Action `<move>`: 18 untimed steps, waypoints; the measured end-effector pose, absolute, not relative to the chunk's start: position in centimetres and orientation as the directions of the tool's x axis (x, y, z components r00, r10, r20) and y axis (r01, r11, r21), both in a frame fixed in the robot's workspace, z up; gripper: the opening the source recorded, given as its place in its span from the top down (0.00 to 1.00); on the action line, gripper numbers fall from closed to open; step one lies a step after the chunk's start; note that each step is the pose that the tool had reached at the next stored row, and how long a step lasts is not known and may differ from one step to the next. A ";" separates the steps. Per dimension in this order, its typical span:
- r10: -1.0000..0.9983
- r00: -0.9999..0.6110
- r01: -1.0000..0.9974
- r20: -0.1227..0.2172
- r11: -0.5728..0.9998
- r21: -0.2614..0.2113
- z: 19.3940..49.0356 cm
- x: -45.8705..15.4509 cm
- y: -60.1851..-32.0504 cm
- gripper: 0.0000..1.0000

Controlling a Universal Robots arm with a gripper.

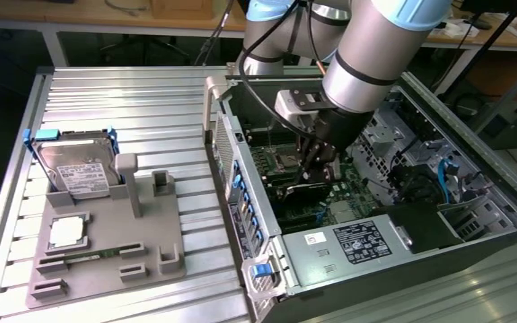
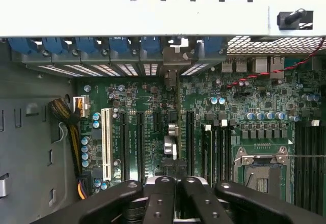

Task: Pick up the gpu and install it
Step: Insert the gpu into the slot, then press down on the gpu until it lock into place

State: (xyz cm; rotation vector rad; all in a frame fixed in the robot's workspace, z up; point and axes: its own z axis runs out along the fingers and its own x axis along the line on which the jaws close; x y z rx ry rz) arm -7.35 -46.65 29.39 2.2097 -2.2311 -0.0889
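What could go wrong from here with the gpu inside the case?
1. The gpu stands edge-on over the motherboard slots under the shut gripper; if it is off its slot, pressing down could bend it or the slot.
2. Its bracket sits tight among the blue clips and could catch there.

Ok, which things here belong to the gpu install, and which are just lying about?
Job: gpu inside the open case; shut gripper just above it; motherboard.
Lying about: hard drive, processor, memory stick, all on the grey fixture.
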 end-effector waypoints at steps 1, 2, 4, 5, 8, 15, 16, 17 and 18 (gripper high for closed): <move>-0.999 -0.010 -0.999 -0.040 0.009 0.040 29.4 -7.4 -46.6 0.89; -0.999 -0.010 -0.999 -0.040 0.009 0.040 29.4 -7.3 -46.6 0.89; -0.999 -0.010 -0.999 -0.040 0.009 0.040 29.4 -7.4 -46.6 0.89; -0.999 -0.010 -0.999 -0.040 0.009 0.040 29.4 -7.4 -46.6 0.89; -0.999 -0.010 -0.999 -0.040 0.009 0.040 29.4 -7.4 -46.6 0.89; -0.999 -0.010 -0.999 -0.040 0.009 0.040 29.4 -7.4 -46.6 0.89; -0.999 -0.010 -0.999 -0.040 0.009 0.040 29.4 -7.4 -46.6 0.89; -0.999 -0.010 -0.999 -0.040 0.009 0.040 29.4 -7.4 -46.6 0.89; -0.999 -0.010 -0.999 -0.040 0.009 0.040 29.4 -7.4 -46.6 0.89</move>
